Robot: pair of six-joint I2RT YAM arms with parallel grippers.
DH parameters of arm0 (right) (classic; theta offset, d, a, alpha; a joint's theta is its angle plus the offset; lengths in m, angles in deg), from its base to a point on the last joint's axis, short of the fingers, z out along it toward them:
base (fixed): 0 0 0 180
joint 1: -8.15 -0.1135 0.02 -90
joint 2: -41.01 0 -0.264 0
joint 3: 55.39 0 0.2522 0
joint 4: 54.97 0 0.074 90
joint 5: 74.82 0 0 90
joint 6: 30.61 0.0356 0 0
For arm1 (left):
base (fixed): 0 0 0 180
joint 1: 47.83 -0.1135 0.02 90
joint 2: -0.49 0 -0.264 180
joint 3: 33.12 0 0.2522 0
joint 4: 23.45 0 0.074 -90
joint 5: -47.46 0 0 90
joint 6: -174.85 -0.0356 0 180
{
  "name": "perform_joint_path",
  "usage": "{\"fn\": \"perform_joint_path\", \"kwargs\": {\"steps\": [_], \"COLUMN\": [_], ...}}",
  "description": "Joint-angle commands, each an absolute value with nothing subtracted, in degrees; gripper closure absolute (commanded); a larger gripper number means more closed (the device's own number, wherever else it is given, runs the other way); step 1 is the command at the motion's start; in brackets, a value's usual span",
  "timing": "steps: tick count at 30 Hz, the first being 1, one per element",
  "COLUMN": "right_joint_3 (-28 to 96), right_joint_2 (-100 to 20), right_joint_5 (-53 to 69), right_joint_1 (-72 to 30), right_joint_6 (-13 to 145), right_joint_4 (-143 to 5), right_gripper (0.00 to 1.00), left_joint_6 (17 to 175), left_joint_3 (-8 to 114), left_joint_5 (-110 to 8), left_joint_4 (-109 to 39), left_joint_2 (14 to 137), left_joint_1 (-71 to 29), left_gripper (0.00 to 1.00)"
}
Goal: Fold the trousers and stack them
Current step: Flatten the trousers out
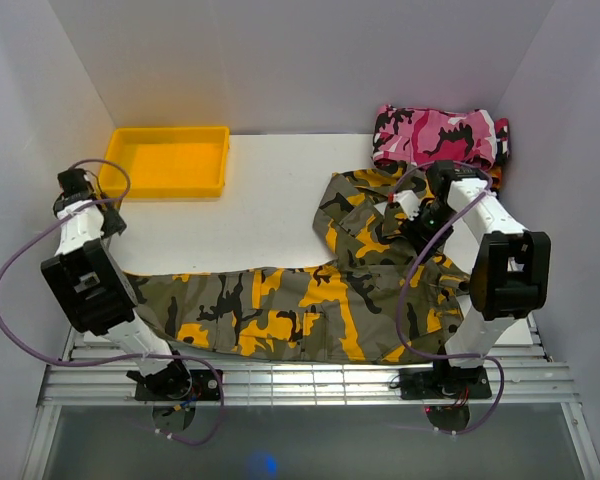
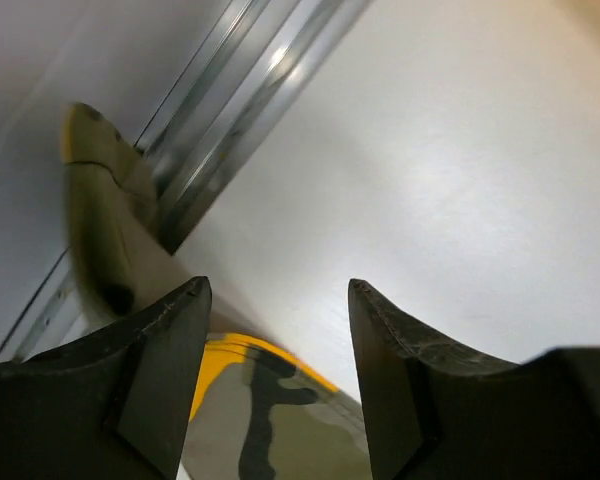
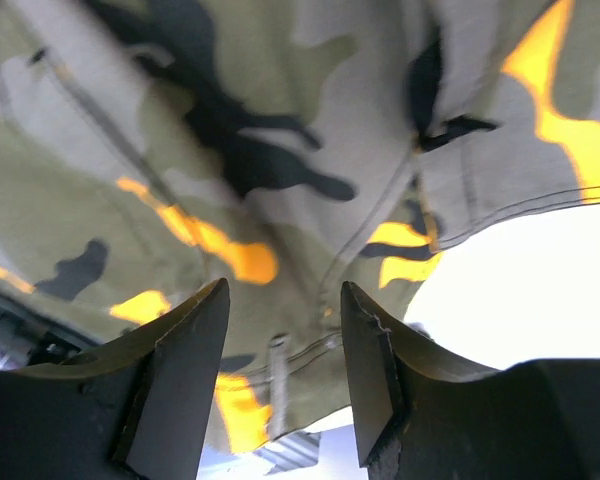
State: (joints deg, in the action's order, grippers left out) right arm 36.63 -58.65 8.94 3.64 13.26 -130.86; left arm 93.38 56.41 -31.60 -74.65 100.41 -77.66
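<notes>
The camouflage trousers (image 1: 320, 300) lie spread on the white table, one leg running left along the front edge, the other folded up toward the back right. My left gripper (image 1: 102, 222) is open and empty above the table near the leg's left end; that leg end (image 2: 270, 420) shows between its fingers. My right gripper (image 1: 412, 232) is open, hovering close over the waist area of the trousers (image 3: 280, 170); a belt loop and waistband edge (image 3: 280, 380) lie between its fingers, nothing held.
A yellow tray (image 1: 168, 160) stands at the back left. A pink, white and black camouflage garment (image 1: 438, 135) lies at the back right, with an orange-red piece beside it. A metal rail (image 1: 310, 380) runs along the table's front edge.
</notes>
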Motion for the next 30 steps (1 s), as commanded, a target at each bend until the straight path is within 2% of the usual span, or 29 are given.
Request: {"fn": "perform_joint_path", "kwargs": {"steps": [1,3,7,14,21,24,27,30], "right_joint_3": [37.04,35.81,31.59,26.23,18.77,15.07,11.9,13.73], "right_joint_2": [-55.06,-53.3,-49.79,-49.25,-49.78,-51.71,-54.87,-57.86], "right_joint_5": [5.34,4.98,6.21,4.63,5.42,11.37,18.24,20.88], "right_joint_1": [3.76,3.76,3.76,2.62,0.86,1.2,4.89,11.21], "right_joint_6": [11.75,9.74,7.28,8.06,9.2,11.04,11.75,10.87], "right_joint_4": [-137.11,-138.95,-140.71,-139.58,-134.58,-129.49,-122.89,-121.73], "right_gripper": [0.46,0.46,0.46,0.47,0.49,0.5,0.51,0.52], "left_joint_6": [85.15,78.9,66.43,57.7,56.2,54.36,52.6,50.4], "left_joint_3": [60.09,61.15,53.61,37.86,37.42,36.45,36.62,38.81], "left_joint_5": [-41.65,-45.07,-46.65,-50.79,-55.11,-56.16,-59.75,-67.46], "left_joint_4": [-65.08,-69.54,-74.46,-75.62,-77.82,-78.61,-80.98,-84.58], "left_joint_2": [89.17,88.03,79.89,71.77,77.02,78.7,79.85,78.89], "left_joint_1": [-75.44,-75.34,-80.16,-83.69,-83.78,-83.78,-83.78,-83.78], "left_gripper": [0.31,0.3,0.19,0.29,0.35,0.35,0.34,0.33]}}
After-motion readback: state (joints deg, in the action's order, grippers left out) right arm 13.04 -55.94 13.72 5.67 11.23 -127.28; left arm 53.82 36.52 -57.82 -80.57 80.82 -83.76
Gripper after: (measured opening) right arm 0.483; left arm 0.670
